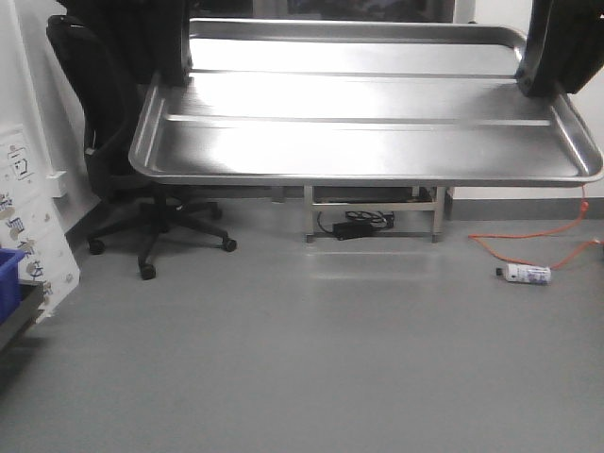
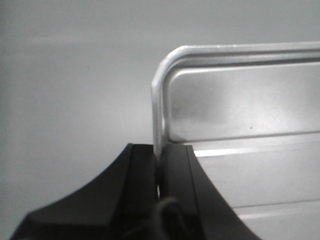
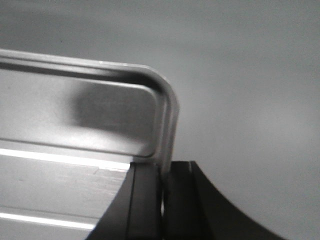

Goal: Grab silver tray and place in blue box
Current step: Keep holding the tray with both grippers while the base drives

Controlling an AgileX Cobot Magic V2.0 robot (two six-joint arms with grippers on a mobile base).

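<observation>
Black against bright metal, my left gripper (image 2: pixel 159 152) is clamped on the short left rim of the silver tray (image 2: pixel 240 115), one finger outside the rim and one inside over the tray floor, just short of the rounded far corner. My right gripper (image 3: pixel 162 167) pinches the opposite short rim in the same way, near its own far corner. Between the two grippers the tray spans the gap, floor up and roughly level, with its two long raised ridges running from one hand toward the other. In the front view it hangs in the air well above the grey floor (image 1: pixel 311 377).

Below and beyond my left gripper stands a black office chair (image 1: pixel 142 189) on castors. Lower down and further out to that side, at the very edge of the view, a corner of the blue box (image 1: pixel 8 278) shows, well apart from the tray. Under the middle of the tray, further off, is a metal frame (image 1: pixel 373 212) with a black cable bundle (image 1: pixel 354 226) beneath it. Below my right gripper an orange cord (image 1: pixel 528 241) trails across the floor, and a small white bottle (image 1: pixel 524 274) lies on its side just beside it.
</observation>
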